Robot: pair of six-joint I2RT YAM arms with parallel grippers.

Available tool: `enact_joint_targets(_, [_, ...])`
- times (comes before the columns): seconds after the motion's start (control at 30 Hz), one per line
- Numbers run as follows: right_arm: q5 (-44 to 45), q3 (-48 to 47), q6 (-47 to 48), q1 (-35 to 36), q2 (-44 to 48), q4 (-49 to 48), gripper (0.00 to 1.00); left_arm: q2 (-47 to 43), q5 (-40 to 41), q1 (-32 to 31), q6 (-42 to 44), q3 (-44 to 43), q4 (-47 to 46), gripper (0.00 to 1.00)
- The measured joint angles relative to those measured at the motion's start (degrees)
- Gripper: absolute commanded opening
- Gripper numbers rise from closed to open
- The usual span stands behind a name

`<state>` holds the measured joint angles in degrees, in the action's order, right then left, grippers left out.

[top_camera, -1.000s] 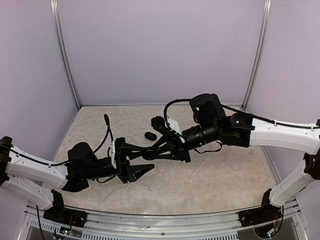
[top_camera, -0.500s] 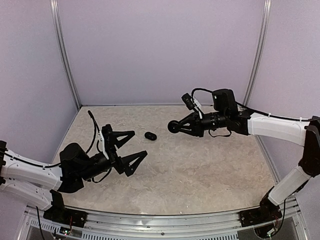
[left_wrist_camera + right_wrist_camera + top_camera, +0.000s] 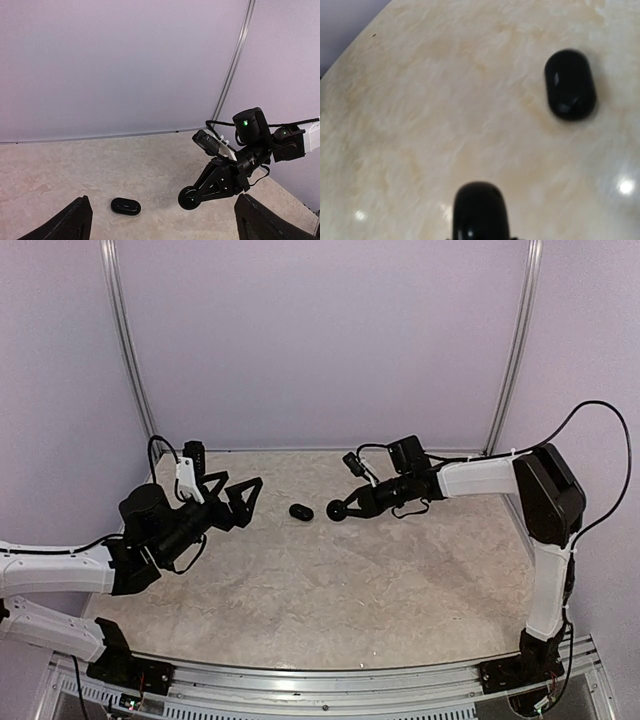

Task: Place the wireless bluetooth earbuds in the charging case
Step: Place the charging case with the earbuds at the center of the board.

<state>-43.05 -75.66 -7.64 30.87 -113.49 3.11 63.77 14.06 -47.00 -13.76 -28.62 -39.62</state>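
A glossy black oval pebble, which I take for the charging case [image 3: 301, 511], lies flat and shut on the marbled table; it also shows in the wrist views [image 3: 125, 206] [image 3: 570, 84]. My right gripper [image 3: 340, 510] [image 3: 192, 196] hovers just right of it, shut on a second glossy black rounded piece [image 3: 480, 210] that I cannot identify. My left gripper [image 3: 246, 502] [image 3: 162, 212] stands wide open and empty, left of the case and apart from it. The earbuds are out of view.
The beige marbled table [image 3: 330, 590] is fenced by lilac walls and metal corner posts [image 3: 128, 350] [image 3: 515, 350]. The right arm's white link [image 3: 480, 475] stretches along the back right.
The two grippers, which met over the table's middle, have drawn apart. The left one opened and withdrew to the back left. The right one carried the black piece back, beside the case.
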Motion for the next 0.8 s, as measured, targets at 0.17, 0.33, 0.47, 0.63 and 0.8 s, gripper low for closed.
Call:
enact_joint_targets(0.17, [-0.11, -8.15, -0.07, -0.48, -8.22, 0.94, 0.16, 0.04, 0.61, 1.73, -4.02, -0.04, 5.29, 0.99])
enact_joint_targets(0.33, [0.20, -12.59, -0.39, -1.01, -14.12, 2.29, 0.18, 0.42, 1.01, 2.32, -5.70, -0.92, 8.87, 0.99])
enact_joint_targets(0.47, [-0.11, -15.45, -0.72, -1.38, -17.66, 3.48, 0.21, 1.16, 0.98, 2.67, -6.21, -1.38, 9.53, 0.99])
enact_joint_targets(0.63, [-0.50, -18.23, -0.81, -1.66, -20.41, 4.24, 0.26, 2.47, 0.96, 2.99, -7.28, -1.86, 10.69, 0.99])
enact_joint_targets(0.8, [-0.74, -19.89, -0.83, -2.27, -21.68, 4.85, 0.44, 3.21, 0.83, 4.24, -8.46, -2.10, 12.44, 0.99])
